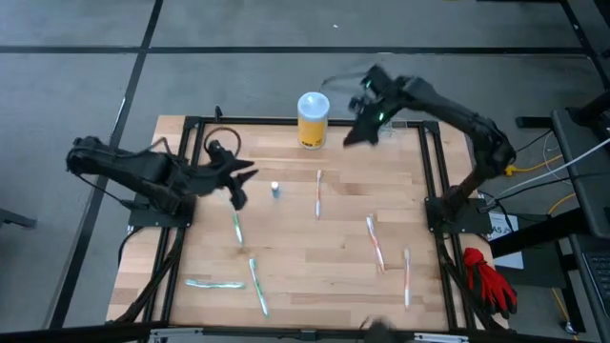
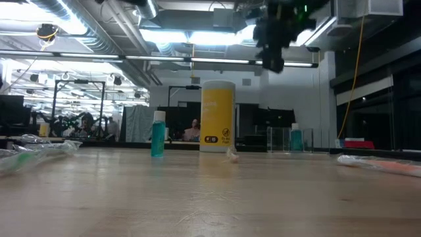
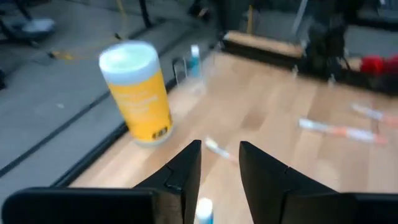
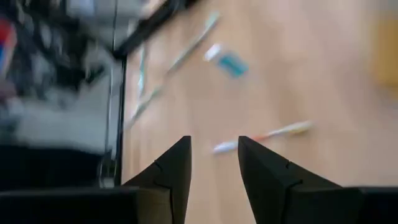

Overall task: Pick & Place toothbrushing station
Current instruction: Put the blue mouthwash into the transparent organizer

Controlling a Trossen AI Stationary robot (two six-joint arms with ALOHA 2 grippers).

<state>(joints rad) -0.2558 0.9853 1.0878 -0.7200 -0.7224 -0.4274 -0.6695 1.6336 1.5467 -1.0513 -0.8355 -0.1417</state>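
Note:
The see-through toothbrushing station stands on the table's far side, right of the yellow canister. It also shows in the left wrist view, with a small teal bottle in it. My right gripper is open and empty, and in the low view it hangs high above the table near the station. My left gripper is open and empty at the table's left. A second small teal bottle stands just ahead of its fingertips.
Several toothbrushes lie scattered on the wood: near the middle, at the right, and toward the near left. A black frame runs along the table's edges. A red glove lies off the table's right.

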